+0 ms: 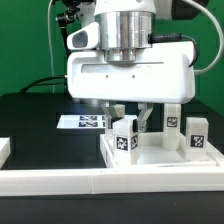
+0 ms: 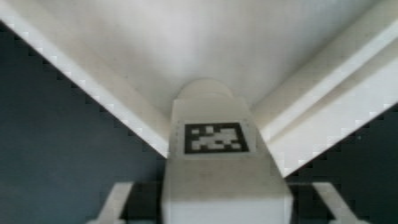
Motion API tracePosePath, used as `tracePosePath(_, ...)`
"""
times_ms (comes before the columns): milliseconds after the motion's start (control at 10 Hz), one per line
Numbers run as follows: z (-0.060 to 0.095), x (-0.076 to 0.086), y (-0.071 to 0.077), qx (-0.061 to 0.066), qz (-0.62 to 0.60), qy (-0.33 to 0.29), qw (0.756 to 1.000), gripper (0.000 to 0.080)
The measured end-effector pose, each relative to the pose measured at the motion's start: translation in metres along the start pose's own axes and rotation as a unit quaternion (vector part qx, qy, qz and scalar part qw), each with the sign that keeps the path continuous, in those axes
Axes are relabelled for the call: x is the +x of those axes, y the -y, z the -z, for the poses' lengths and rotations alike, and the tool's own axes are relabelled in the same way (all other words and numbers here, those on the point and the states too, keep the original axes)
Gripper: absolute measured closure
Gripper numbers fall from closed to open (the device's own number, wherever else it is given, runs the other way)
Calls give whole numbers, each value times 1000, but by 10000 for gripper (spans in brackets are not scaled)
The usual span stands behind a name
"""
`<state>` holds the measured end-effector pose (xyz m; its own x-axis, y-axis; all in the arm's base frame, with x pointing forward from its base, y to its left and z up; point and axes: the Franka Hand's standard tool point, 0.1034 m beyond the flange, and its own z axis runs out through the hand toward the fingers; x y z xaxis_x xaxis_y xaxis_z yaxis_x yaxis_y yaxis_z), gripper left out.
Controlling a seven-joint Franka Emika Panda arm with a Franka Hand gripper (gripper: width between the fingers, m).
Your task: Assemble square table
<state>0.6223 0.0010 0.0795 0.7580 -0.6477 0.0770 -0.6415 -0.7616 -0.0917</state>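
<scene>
Leg [image 2: 217,150] upright in tool [image 2: 210,196], tabletop [image 1: 160,152] beneath.

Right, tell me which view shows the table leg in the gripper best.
The wrist view: the leg fills the middle, its tag facing the camera, a finger on each side. The exterior view shows the same leg small, under the gripper, on the tabletop.

White all over are the plastic square slab tabletop [image 1: 160,152], the short block legs [image 1: 126,138] with their black-and-white square tags, and the long L-shaped border wall [image 1: 100,183], while the table surface [image 1: 30,115] beneath is black, against a green backdrop [image 1: 25,40].
</scene>
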Motion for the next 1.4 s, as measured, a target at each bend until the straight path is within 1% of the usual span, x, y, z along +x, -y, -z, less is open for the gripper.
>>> tracePosePath(100,0,1,-1,5,-52,-2,999,509)
tracePosePath(300,0,-1,0,5,-159,0,987,509)
tracePosePath(600,0,-2,1,4,-282,3,959,509)
tracePosePath(700,0,-3,2,2,-341,5,940,509)
tracePosePath(800,0,-5,2,-2,-406,8,914,508)
tracePosePath(900,0,-5,2,-2,-423,8,906,508)
tracePosePath(1000,0,-5,2,-2,-473,9,881,508)
tracePosePath(1300,-1,-4,1,0,-544,13,839,508)
tracePosePath(1400,-1,-4,1,0,-554,13,832,508)
